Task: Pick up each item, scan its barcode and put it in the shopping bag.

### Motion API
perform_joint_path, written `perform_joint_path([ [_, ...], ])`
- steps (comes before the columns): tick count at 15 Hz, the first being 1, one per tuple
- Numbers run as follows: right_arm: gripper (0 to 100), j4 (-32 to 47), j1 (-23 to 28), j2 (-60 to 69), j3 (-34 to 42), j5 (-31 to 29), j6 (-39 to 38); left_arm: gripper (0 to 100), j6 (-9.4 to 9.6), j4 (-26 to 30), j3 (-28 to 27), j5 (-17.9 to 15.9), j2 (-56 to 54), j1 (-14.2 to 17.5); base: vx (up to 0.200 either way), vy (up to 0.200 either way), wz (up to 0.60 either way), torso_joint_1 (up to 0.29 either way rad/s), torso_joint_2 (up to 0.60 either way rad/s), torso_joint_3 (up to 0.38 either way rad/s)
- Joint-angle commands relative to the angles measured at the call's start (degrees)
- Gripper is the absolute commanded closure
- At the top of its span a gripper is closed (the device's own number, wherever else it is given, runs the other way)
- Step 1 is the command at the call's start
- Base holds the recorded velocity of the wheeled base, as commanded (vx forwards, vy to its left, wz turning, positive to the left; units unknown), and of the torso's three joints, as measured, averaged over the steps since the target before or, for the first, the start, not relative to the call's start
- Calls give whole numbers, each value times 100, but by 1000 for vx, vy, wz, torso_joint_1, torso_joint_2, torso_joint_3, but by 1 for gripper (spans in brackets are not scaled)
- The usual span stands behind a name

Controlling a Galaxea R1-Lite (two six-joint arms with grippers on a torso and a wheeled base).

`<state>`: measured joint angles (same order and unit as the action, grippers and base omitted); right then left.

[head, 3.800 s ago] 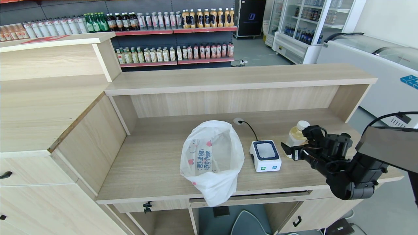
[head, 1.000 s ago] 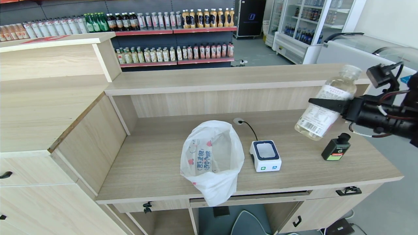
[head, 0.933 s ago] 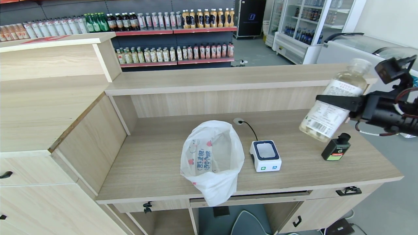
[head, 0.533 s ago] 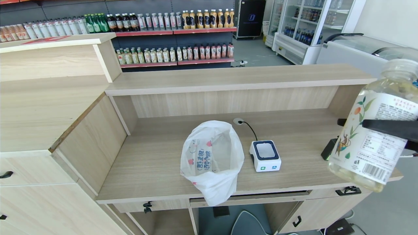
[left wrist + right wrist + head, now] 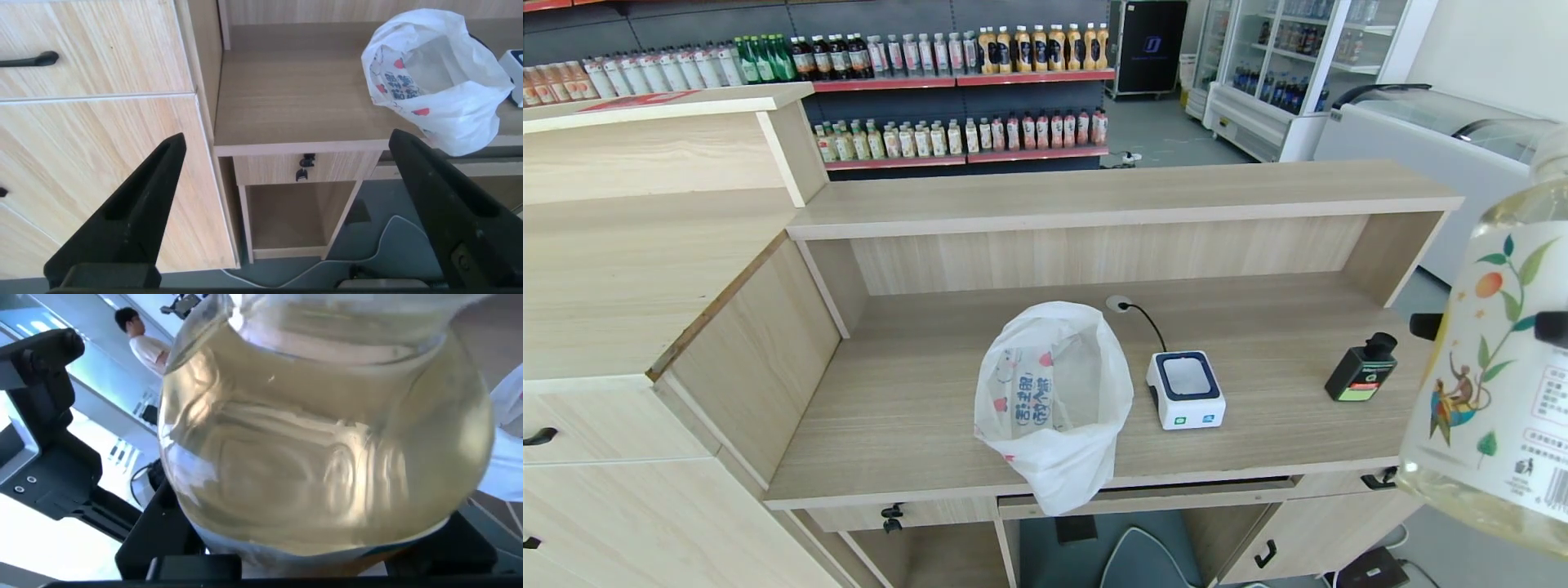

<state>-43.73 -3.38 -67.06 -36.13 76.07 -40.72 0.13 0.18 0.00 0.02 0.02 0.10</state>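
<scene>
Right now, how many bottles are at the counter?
2: a clear bottle held up in the right gripper; a small dark bottle standing right of the scanner. The bag may hide more.

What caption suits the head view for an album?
Right gripper holding a drink bottle near a counter with shopping bag, scanner and small black bottle.

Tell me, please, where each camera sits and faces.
Head view: on the head, facing forward and down at the counter; the right gripper holds a bottle.
Left wrist view: on that wrist, facing down past the open left gripper at the counter's front.
Right wrist view: on that wrist, facing the gripped bottle close up.
Shared: the shopping bag, in head and left wrist views.
</scene>
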Motion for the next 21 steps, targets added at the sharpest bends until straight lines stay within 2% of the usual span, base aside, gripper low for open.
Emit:
perform_joint_path([
  [1, 100, 5, -5, 26, 1, -13, -138, 0, 4, -1, 0, 6, -2, -1, 0, 0, 0, 0, 0, 0],
  [7, 100, 92, 4, 123, 1, -101, -314, 0, 4, -1, 0, 6, -2, -1, 0, 0, 0, 0, 0, 0],
  [9, 100, 339, -155, 185, 10, -681, -314, 0, 4, -1, 0, 6, -2, -1, 0, 0, 0, 0, 0, 0],
  [11, 100, 602, -216, 185, 1, -998, -314, 0, 4, -1, 0, -2, -2, -1, 0, 0, 0, 0, 0, 0],
  [21, 100, 664, -225, 185, 45, -1077, -305, 0, 4, -1, 0, 6, -2, 8, 0, 0, 0, 0, 0, 0],
])
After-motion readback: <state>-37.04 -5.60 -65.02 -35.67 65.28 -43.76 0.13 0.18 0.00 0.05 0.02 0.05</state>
